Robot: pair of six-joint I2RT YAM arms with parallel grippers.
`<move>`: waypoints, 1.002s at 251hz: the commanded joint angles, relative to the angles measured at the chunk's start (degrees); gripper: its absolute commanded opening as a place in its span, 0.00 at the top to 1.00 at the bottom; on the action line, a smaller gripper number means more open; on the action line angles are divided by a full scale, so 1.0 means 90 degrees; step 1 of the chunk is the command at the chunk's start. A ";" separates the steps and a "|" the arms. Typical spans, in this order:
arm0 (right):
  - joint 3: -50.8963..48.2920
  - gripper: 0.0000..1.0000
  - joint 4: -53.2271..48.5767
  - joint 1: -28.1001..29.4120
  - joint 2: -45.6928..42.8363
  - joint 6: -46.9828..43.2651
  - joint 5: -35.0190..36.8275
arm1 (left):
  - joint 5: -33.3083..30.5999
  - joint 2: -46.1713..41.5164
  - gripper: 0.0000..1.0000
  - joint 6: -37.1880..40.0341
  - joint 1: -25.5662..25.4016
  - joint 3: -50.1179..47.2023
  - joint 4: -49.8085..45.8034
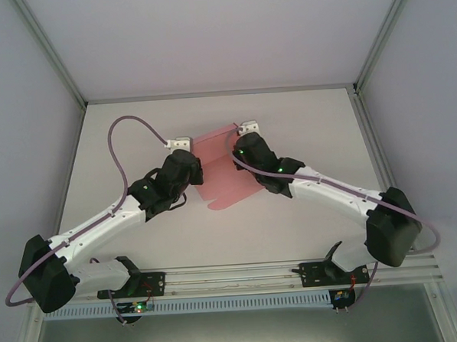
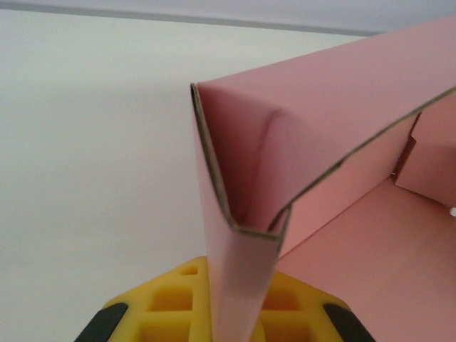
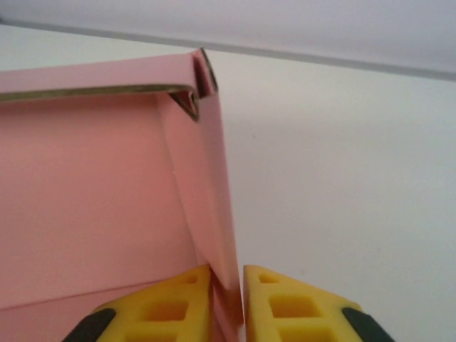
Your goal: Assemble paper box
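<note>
**Item: paper box** [image 1: 223, 173]. Plain pink thin card, unprinted, partly folded. It is held above the middle of the table [image 1: 134, 130], between the two wrists. Its base is held up off the surface, and a rounded flap points toward the arm bases. In the left wrist view a side wall stands upright, doubled over at the corner, with the brown cut edge of the card showing. In the right wrist view the opposite wall stands upright, with a small folded tab at its far corner.

**Left gripper** [image 2: 239, 288]. Closed to a narrow gap on the folded left wall. The card runs down between the yellow fingers [image 2: 171, 303].

**Right gripper** [image 3: 228, 281]. Narrow, with the right wall between its yellow fingers [image 3: 292, 303]. The left pad is against the card and the right pad is just beside it.

**Arm pose.** Both arms reach inward from the near corners, elbows out, and their black wrists sit on either side of the far end of the box. The left arm [image 1: 101, 220] slants up to the right, and the right arm [image 1: 333, 188] slants up to the left.

**Surroundings.** A purple cable [image 1: 119, 157] loops above the left arm. An aluminium rail [image 1: 234, 274] runs along the near edge.
</note>
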 commanded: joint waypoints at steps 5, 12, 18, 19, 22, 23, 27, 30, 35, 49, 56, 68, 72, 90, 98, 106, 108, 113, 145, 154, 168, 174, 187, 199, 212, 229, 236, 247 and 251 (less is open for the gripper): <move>-0.0193 0.71 0.0454 -0.0229 -0.0257 -0.0292 -0.0353 | -0.0199 -0.0210 1.00 -0.0058 0.0014 0.0085 0.0120; -0.0229 0.69 0.0452 -0.0246 -0.0317 -0.0224 -0.0351 | -0.0190 -0.0226 1.00 -0.0044 0.0013 0.0074 0.0122; -0.0263 0.69 0.0468 -0.0265 -0.0366 -0.0237 -0.0363 | -0.0189 -0.0233 1.00 -0.0041 0.0013 0.0067 0.0120; -0.0270 0.69 0.0464 -0.0268 -0.0376 -0.0221 -0.0366 | -0.0189 -0.0232 1.00 -0.0041 0.0013 0.0065 0.0115; -0.0289 0.69 0.0467 -0.0275 -0.0396 -0.0207 -0.0392 | -0.0189 -0.0234 1.00 -0.0040 0.0015 0.0063 0.0111; -0.0293 0.69 0.0463 -0.0278 -0.0405 -0.0206 -0.0395 | -0.0194 -0.0233 1.00 -0.0040 0.0014 0.0068 0.0110; -0.0312 0.69 0.0469 -0.0289 -0.0439 -0.0211 -0.0421 | -0.0192 -0.0232 1.00 -0.0041 0.0015 0.0060 0.0110; -0.0320 0.69 0.0462 -0.0299 -0.0469 -0.0206 -0.0421 | -0.0202 -0.0238 1.00 -0.0041 0.0014 0.0052 0.0110; -0.0348 0.68 0.0465 -0.0315 -0.0504 -0.0165 -0.0412 | -0.0208 -0.0241 1.00 -0.0040 0.0018 0.0045 0.0096; -0.0434 0.68 0.0523 -0.0372 -0.0620 -0.0117 -0.0424 | -0.0191 -0.0259 1.00 -0.0018 0.0014 0.0033 0.0100; -0.0475 0.68 0.0529 -0.0405 -0.0666 -0.0108 -0.0425 | -0.0168 -0.0270 1.00 -0.0014 0.0014 0.0010 0.0099; -0.0518 0.68 0.0548 -0.0454 -0.0740 -0.0095 -0.0442 | -0.0091 -0.0302 1.00 0.0029 0.0017 -0.0012 0.0133; -0.0520 0.68 0.0547 -0.0470 -0.0760 -0.0106 -0.0452 | -0.0056 -0.0326 1.00 0.0044 0.0014 -0.0031 0.0151; -0.0571 0.67 0.0605 -0.0569 -0.0846 -0.0207 -0.0632 | 0.0055 -0.0384 1.00 0.0110 0.0011 -0.0109 0.0251; -0.0596 0.67 0.0668 -0.0633 -0.0885 -0.0274 -0.0853 | 0.0096 -0.0406 1.00 0.0156 0.0013 -0.0131 0.0271; -0.0641 0.65 0.0769 -0.0735 -0.0952 -0.0320 -0.1223 | 0.0122 -0.0427 1.00 0.0189 0.0018 -0.0150 0.0285; -0.0653 0.65 0.0793 -0.0763 -0.0962 -0.0339 -0.1320 | 0.0138 -0.0429 1.00 0.0197 0.0017 -0.0151 0.0286; -0.0680 0.65 0.0871 -0.0830 -0.1002 -0.0367 -0.1565 | 0.0152 -0.0435 1.00 0.0216 0.0013 -0.0151 0.0283; -0.0693 0.64 0.1039 -0.1129 -0.1108 -0.0536 -0.2817 | 0.0343 -0.0495 1.00 0.0346 0.0017 -0.0242 0.0373; -0.0637 0.67 0.0962 -0.1135 -0.1090 -0.0565 -0.2905 | 0.0366 -0.0495 1.00 0.0348 0.0010 -0.0241 0.0365; -0.0537 0.67 0.0817 -0.1145 -0.1052 -0.0680 -0.3095 | 0.0414 -0.0481 1.00 0.0405 0.0003 -0.0245 0.0387; -0.0522 0.67 0.0795 -0.1150 -0.1035 -0.0689 -0.3142 | 0.0427 -0.0471 1.00 0.0408 0.0006 -0.0236 0.0385; -0.0502 0.66 0.0832 -0.1183 -0.1006 -0.0701 -0.3307 | 0.0452 -0.0444 1.00 0.0434 0.0011 -0.0214 0.0382; -0.0501 0.65 0.0900 -0.1214 -0.0991 -0.0671 -0.3389 | 0.0503 -0.0403 1.00 0.0447 0.0009 -0.0182 0.0359; -0.0511 0.65 0.0991 -0.1256 -0.0988 -0.0673 -0.3424 | 0.0548 -0.0381 1.00 0.0462 0.0006 -0.0165 0.0339; -0.0472 0.65 0.0990 -0.1286 -0.0991 -0.0664 -0.3411 | 0.0542 -0.0378 1.00 0.0475 0.0006 -0.0169 0.0311; -0.0462 0.66 0.1000 -0.1305 -0.0984 -0.0671 -0.3450 | 0.0536 -0.0391 1.00 0.0477 0.0006 -0.0168 0.0293; -0.0438 0.66 0.0998 -0.1332 -0.0972 -0.0684 -0.3494 | 0.0517 -0.0405 1.00 0.0472 0.0005 -0.0171 0.0287; -0.0425 0.66 0.0983 -0.1339 -0.0963 -0.0683 -0.3503 | 0.0524 -0.0405 1.00 0.0474 -0.0002 -0.0177 0.0288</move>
